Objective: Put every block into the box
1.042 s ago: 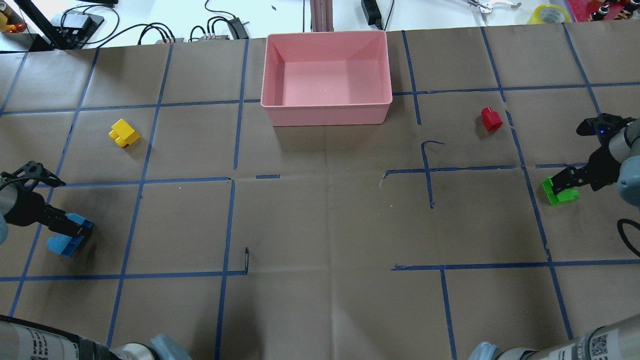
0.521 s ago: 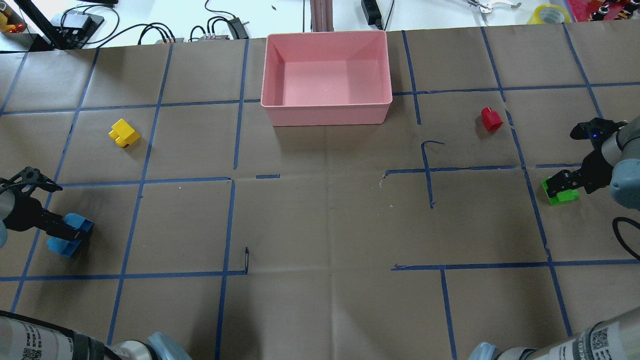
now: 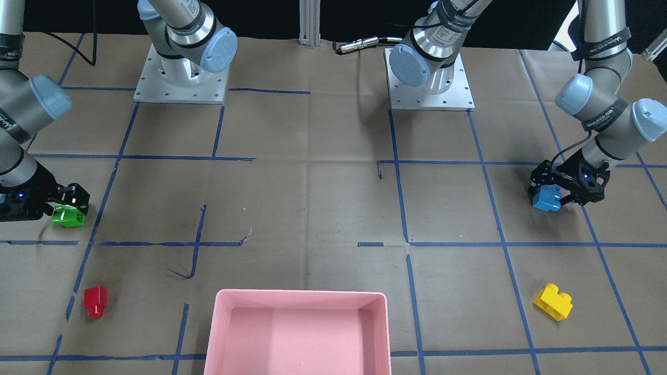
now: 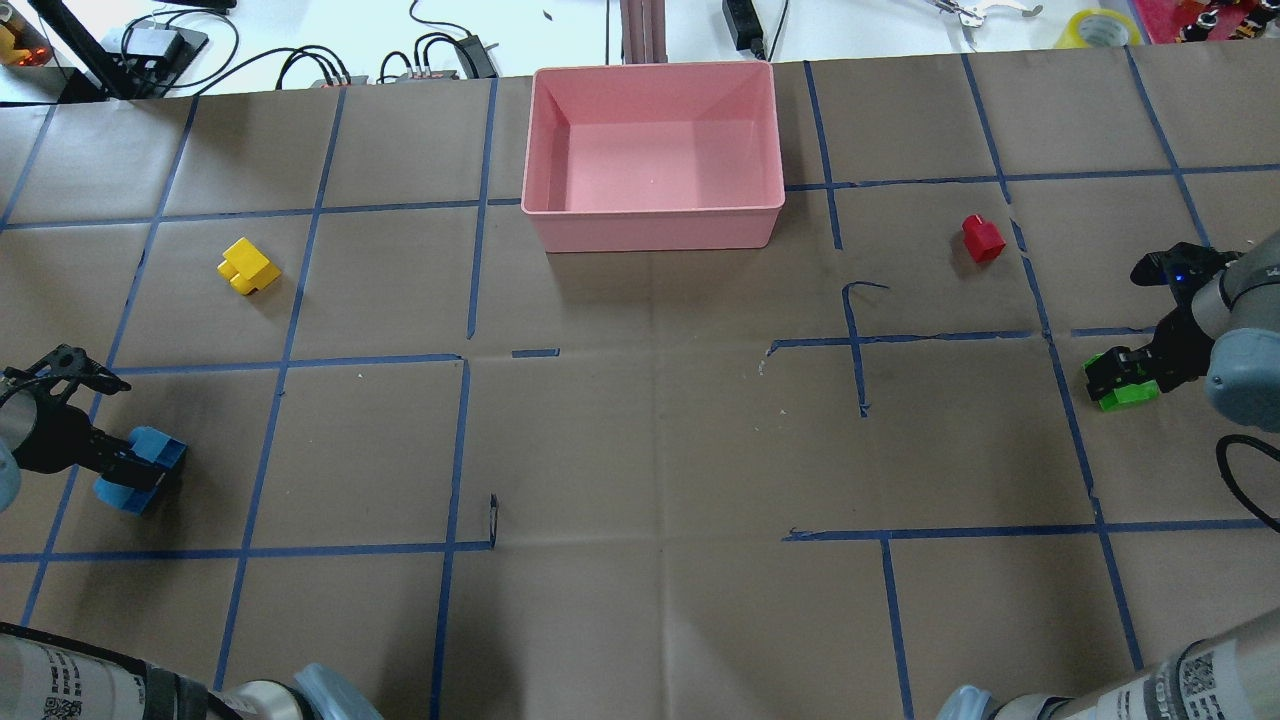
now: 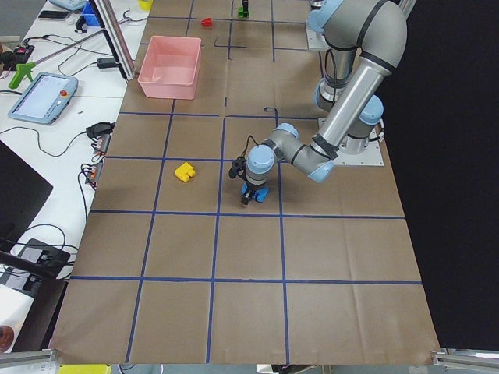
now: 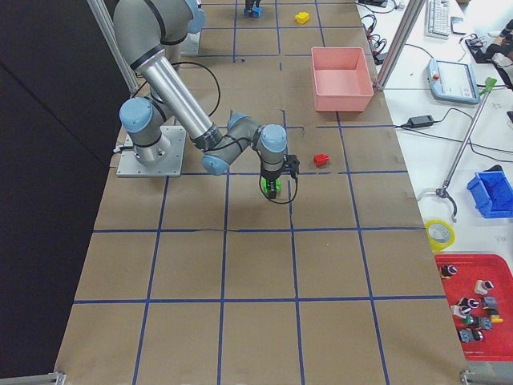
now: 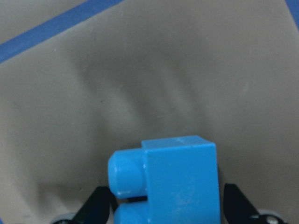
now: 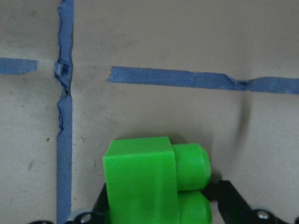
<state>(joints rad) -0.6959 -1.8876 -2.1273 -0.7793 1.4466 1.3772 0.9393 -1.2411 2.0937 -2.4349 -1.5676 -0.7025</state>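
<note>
The pink box (image 4: 655, 228) stands empty at the table's far middle. My left gripper (image 4: 128, 468) is down at the table on the left, closing around the blue block (image 4: 152, 448); the left wrist view shows this block (image 7: 180, 182) between the fingers. My right gripper (image 4: 1118, 378) is at the right, closing around the green block (image 4: 1132, 393), which also fills the right wrist view (image 8: 140, 182). The yellow block (image 4: 247, 266) lies loose far left of the box. The red block (image 4: 982, 238) lies loose right of the box.
Brown paper with blue tape lines (image 4: 460, 450) covers the table. Cables and adapters (image 4: 440, 55) lie beyond the far edge behind the box. The two arm bases (image 3: 180, 78) sit on the robot's side of the table.
Both grippers' fingers have started to close around their blocks. The right wrist has shifted slightly toward the table's middle. The blue and green blocks stay at their spots on the table.
</note>
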